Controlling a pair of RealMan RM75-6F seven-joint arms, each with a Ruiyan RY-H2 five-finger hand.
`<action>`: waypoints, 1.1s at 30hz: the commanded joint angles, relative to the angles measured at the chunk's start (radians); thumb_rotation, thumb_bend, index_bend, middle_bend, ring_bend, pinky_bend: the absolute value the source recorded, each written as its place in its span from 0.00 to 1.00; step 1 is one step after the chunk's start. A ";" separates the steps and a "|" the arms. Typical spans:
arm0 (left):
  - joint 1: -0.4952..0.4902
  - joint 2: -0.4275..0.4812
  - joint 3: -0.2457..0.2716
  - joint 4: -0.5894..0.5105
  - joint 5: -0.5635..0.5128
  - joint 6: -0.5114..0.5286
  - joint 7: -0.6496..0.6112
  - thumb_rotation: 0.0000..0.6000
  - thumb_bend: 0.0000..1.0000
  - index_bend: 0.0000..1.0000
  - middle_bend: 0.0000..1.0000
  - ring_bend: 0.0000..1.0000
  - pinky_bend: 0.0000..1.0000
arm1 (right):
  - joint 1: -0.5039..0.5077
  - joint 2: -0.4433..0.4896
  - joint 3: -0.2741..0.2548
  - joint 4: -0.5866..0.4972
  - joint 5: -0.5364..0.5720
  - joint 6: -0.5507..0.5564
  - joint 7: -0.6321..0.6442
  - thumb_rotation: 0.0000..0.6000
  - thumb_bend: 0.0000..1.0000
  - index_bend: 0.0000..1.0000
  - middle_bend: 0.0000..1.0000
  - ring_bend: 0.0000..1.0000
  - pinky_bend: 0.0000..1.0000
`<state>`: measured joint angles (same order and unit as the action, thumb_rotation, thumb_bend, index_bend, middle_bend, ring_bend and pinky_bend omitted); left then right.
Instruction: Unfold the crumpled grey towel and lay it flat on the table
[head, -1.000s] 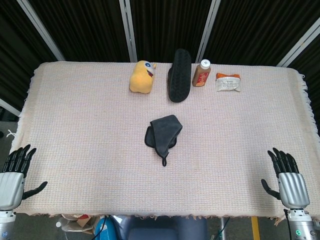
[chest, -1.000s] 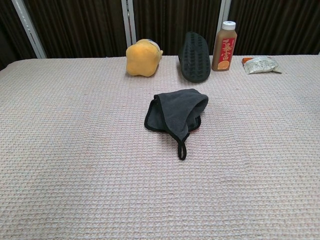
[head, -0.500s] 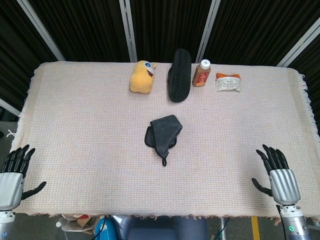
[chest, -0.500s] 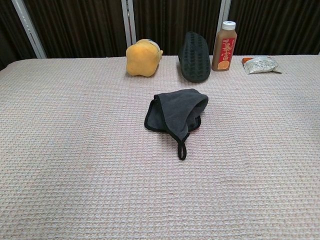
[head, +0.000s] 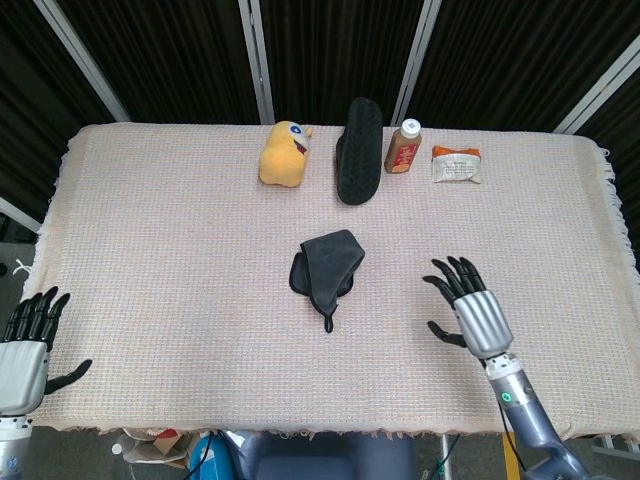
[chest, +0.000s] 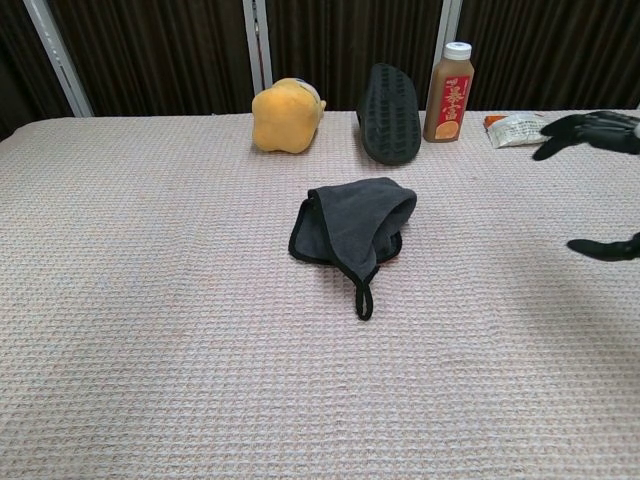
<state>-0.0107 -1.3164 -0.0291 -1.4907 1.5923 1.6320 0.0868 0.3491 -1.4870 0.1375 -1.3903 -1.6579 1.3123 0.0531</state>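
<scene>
Right robot hand (head: 470, 305) has advanced toward the towel (head: 327, 267), chest view cropping it.

Yellow plush toy (head: 283, 155) at upper centre of the cloth-covered table (head: 150, 250), black shoe sole (head: 358, 150) standing on edge beside it, brown bottle with white cap (head: 403, 147), crinkled snack packet (head: 456, 165) further right

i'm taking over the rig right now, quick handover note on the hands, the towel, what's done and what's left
Left robot hand: open, holding nothing, at the near left table edge.
Right robot hand: open, fingers spread, over the table to the right of the towel, not touching it.
Grey towel: crumpled in a heap mid-table, its loop pointing to the near edge.
Done: nothing on the towel yet.
Left: grasp it, unfold it, lay it flat on the table.
</scene>
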 joint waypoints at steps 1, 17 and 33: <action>0.001 0.002 -0.001 -0.001 0.000 0.002 -0.002 1.00 0.00 0.00 0.00 0.00 0.05 | 0.054 -0.082 0.018 0.040 0.003 -0.047 -0.021 1.00 0.20 0.25 0.14 0.03 0.05; 0.000 0.005 -0.011 0.015 -0.030 -0.011 -0.020 1.00 0.00 0.00 0.00 0.00 0.05 | 0.195 -0.367 0.074 0.237 0.085 -0.131 0.007 1.00 0.18 0.20 0.14 0.03 0.05; -0.006 -0.005 -0.022 0.021 -0.047 -0.018 -0.003 1.00 0.00 0.00 0.00 0.00 0.05 | 0.289 -0.570 0.092 0.543 0.126 -0.154 0.157 1.00 0.18 0.20 0.14 0.03 0.05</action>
<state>-0.0169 -1.3215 -0.0508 -1.4696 1.5458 1.6139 0.0834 0.6232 -2.0342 0.2249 -0.8751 -1.5412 1.1656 0.1891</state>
